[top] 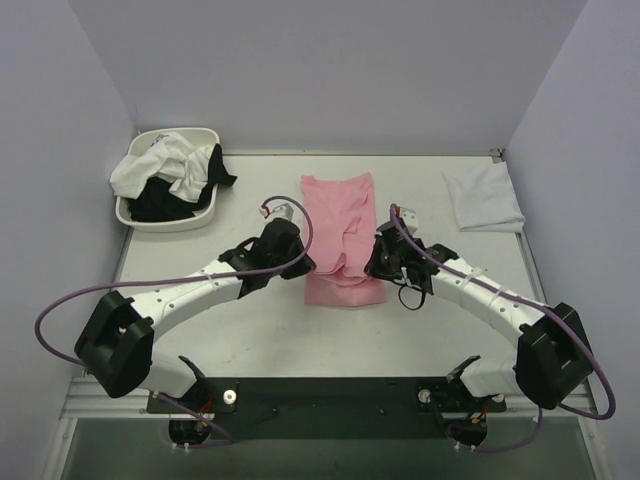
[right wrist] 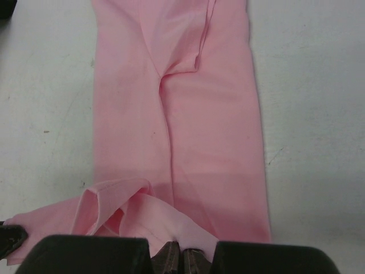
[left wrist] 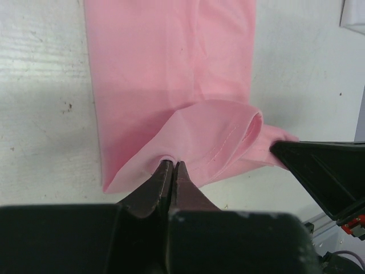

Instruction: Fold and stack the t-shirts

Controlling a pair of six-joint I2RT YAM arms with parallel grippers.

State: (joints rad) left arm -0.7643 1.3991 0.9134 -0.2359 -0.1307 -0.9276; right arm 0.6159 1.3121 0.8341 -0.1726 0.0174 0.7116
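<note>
A light pink t-shirt (top: 340, 225) lies as a long folded strip in the middle of the table. Its near end is lifted and curled over. My left gripper (top: 300, 262) is shut on the near left edge of this hem (left wrist: 188, 137). My right gripper (top: 372, 262) is shut on the near right edge (right wrist: 171, 222). Both hold the hem just above the shirt's lower part. A folded white t-shirt (top: 484, 197) lies flat at the far right. White and black t-shirts (top: 175, 175) are heaped in the basin at the far left.
A white oval basin (top: 135, 215) stands at the far left corner. Grey walls close in the table on the left, back and right. The right gripper's black finger (left wrist: 325, 171) shows at the right of the left wrist view.
</note>
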